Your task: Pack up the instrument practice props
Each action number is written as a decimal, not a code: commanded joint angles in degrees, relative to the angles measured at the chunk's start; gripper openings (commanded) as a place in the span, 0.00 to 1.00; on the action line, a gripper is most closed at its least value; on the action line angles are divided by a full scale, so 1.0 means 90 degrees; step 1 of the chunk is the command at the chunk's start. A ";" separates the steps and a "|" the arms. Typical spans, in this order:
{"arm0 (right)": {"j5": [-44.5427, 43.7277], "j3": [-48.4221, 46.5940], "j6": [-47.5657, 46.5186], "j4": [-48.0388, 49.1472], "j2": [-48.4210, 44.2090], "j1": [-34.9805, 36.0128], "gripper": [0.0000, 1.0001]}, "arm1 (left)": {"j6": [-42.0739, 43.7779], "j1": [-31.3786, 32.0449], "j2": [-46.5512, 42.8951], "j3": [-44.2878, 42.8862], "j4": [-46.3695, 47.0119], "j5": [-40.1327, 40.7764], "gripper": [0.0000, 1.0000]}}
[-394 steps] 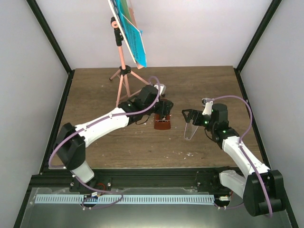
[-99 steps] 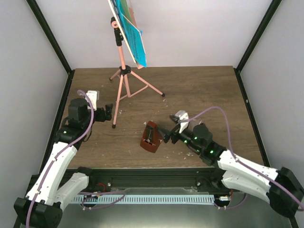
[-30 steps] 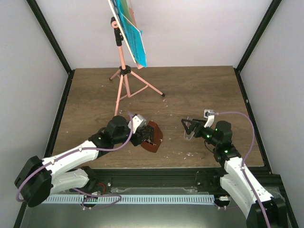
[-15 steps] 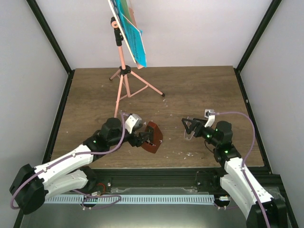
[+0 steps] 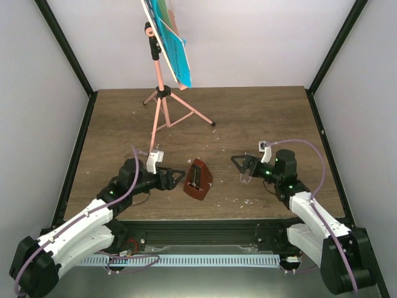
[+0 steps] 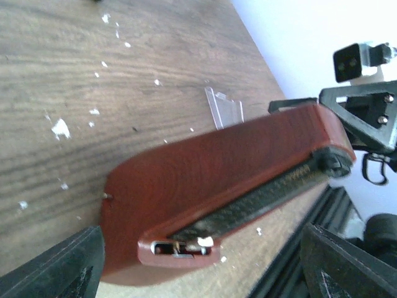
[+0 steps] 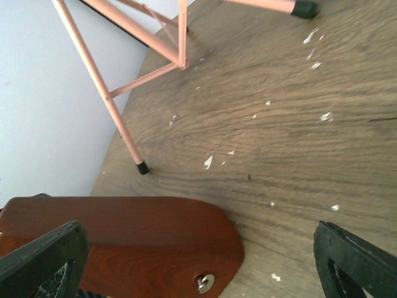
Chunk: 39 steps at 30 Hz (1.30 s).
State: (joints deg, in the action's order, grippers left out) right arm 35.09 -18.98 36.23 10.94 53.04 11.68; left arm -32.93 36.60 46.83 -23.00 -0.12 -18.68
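The left gripper has its fingers spread wide and aimed toward three o'clock, just short of the metronome and not touching it. Its arm runs low over the table, stretching back toward seven o'clock to the base. The right gripper gapes too, pointing at nine o'clock, with its forearm sloping away to five o'clock. The metronome stands upright between the two, near the table's six o'clock edge. The clear cover sits by the right fingertips; I can't tell whether they touch. The pink music stand, carrying blue sheet-music pages, stands back at twelve o'clock. One of its legs reaches down close to the left gripper.
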 commanded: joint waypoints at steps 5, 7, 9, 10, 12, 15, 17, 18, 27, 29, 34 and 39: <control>0.0347 0.0175 0.0642 -0.0282 -0.0147 0.0938 1.00 | -0.0653 -0.0155 -0.0486 0.0463 -0.0121 -0.1152 0.89; 0.0217 0.0236 0.0886 -0.0298 -0.0078 0.1309 1.00 | -0.0693 -0.0177 -0.0379 0.0504 0.0002 -0.1234 0.92; 0.0223 0.0377 0.1161 -0.0147 0.0027 0.1554 0.98 | -0.0729 -0.0220 -0.0163 0.0554 0.0212 -0.1377 0.92; 0.0260 0.0439 0.1269 -0.0078 0.0092 0.1629 0.97 | -0.0780 -0.0248 -0.0038 0.0571 0.0308 -0.1430 0.92; 0.0255 0.0499 0.1411 -0.0045 0.0189 0.1799 0.94 | -0.0864 -0.0315 0.0211 0.0599 0.0507 -0.1608 0.92; 0.0032 0.0499 0.1523 -0.0036 0.0352 0.2190 0.89 | -0.0992 -0.0353 0.0450 0.0638 0.0744 -0.1767 0.92; -0.0134 0.0500 0.1721 0.0021 0.0523 0.2388 0.83 | -0.1073 -0.0352 0.0540 0.0636 0.0744 -0.1764 0.92; -0.0167 0.0545 0.1813 0.0159 0.0620 0.2481 0.80 | -0.1059 -0.0350 0.0556 0.0658 0.0747 -0.1768 0.92; -0.0468 0.0826 0.2074 0.0935 0.0885 0.2725 0.69 | -0.0689 -0.0347 0.0977 0.0843 0.1442 -0.1880 0.92; -0.0572 0.0607 0.1851 0.0760 0.1042 0.2725 0.65 | -0.0481 -0.0352 0.1185 0.0837 0.1653 -0.1906 0.92; -0.0606 0.0426 0.1765 0.1021 0.1444 0.2720 0.56 | -0.0060 -0.0349 0.1642 0.0738 0.2168 -0.1987 0.90; -0.0740 0.0304 0.1673 0.1175 0.1675 0.2725 0.49 | 0.0430 -0.0352 0.1721 0.0633 0.2191 -0.1791 0.88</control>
State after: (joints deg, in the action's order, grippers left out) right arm 30.22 -13.65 52.75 19.64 66.96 35.83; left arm -34.48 33.67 62.26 -15.31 16.16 -35.24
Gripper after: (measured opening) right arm 0.511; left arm 0.887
